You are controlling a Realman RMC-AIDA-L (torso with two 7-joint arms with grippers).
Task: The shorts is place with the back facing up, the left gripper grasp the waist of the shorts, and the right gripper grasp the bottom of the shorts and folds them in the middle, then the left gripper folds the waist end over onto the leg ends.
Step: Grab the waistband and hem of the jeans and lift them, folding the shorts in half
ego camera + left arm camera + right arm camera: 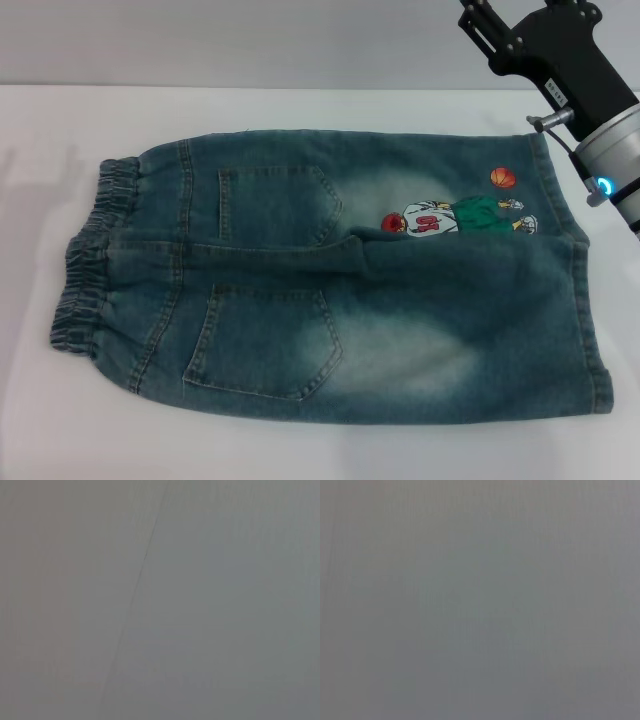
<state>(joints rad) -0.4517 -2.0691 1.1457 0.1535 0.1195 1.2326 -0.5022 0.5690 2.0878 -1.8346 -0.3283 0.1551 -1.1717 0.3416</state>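
Very little can be read here; on the shorts [340, 290] there is a small cartoon print [440, 217] of a basketball player, and his white shirt bears red characters, perhaps a number, too small to tell for sure; the two wrist views show only plain grey, without any text.

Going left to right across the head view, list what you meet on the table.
The waist of the shorts → two back pockets → cartoon basketball-player print → the leg ends → the right gripper, raised above the far right corner. The left gripper is out of view.
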